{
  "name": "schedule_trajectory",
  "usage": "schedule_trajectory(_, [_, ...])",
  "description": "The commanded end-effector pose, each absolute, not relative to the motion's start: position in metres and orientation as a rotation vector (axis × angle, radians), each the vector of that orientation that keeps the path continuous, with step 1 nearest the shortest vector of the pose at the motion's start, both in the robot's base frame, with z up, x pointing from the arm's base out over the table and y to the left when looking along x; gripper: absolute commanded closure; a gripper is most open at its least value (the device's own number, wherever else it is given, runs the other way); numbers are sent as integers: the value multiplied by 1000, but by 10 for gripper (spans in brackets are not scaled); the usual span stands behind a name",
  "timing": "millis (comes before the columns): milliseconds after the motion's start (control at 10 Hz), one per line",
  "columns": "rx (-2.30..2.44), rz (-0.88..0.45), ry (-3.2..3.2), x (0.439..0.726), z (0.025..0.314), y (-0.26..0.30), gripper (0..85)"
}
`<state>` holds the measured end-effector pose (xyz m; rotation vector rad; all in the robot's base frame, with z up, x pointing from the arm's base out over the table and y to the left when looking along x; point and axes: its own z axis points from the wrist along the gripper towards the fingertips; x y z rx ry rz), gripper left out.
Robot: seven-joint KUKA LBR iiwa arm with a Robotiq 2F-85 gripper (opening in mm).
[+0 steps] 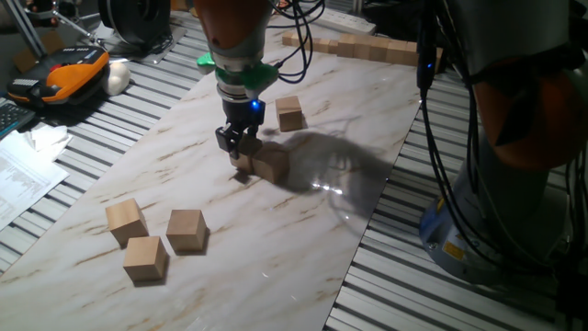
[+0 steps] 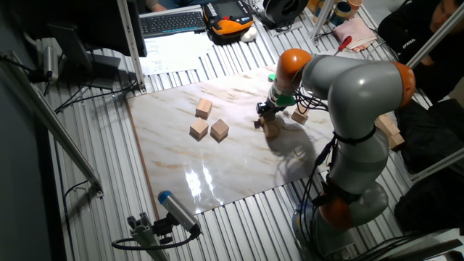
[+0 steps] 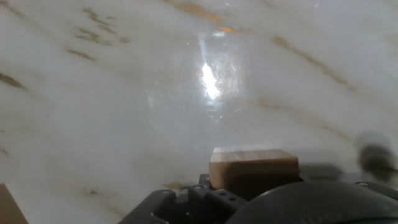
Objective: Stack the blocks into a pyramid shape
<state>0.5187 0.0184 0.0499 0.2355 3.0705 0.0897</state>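
My gripper (image 1: 242,152) is low over the marble board, and its jaws stand about one block apart around a tan wooden block (image 3: 254,167). That block sits close under the hand in the hand view. It touches or nearly touches a second block (image 1: 272,165) just to the right. In the other fixed view the gripper (image 2: 264,113) is beside this pair (image 2: 272,129). A single block (image 1: 289,113) lies behind them. Three more blocks (image 1: 126,221) (image 1: 186,230) (image 1: 145,258) lie close together at the near left, and they also show in the other fixed view (image 2: 209,123).
The marble board (image 1: 303,239) lies on a slatted metal table. A long joined row of tan cubes (image 1: 363,46) lies beyond the board's far edge. An orange tool (image 1: 69,72), papers and cables are at the left. The robot's base and cables (image 1: 478,221) are at the right.
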Motion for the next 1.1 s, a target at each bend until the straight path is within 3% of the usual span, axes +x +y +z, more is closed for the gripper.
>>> schedule_trajectory(0, [260, 89, 3064, 518, 50, 19, 510])
schedule_trajectory(100, [287, 80, 3053, 518, 50, 20, 510])
schedule_trajectory(200, [298, 76, 3046, 518, 50, 20, 340])
schedule_trajectory(400, [313, 64, 3034, 518, 50, 21, 340])
schedule_trajectory(500, [318, 61, 3031, 518, 51, 21, 170])
schedule_trajectory(1000, [333, 39, 3028, 522, 59, 23, 170])
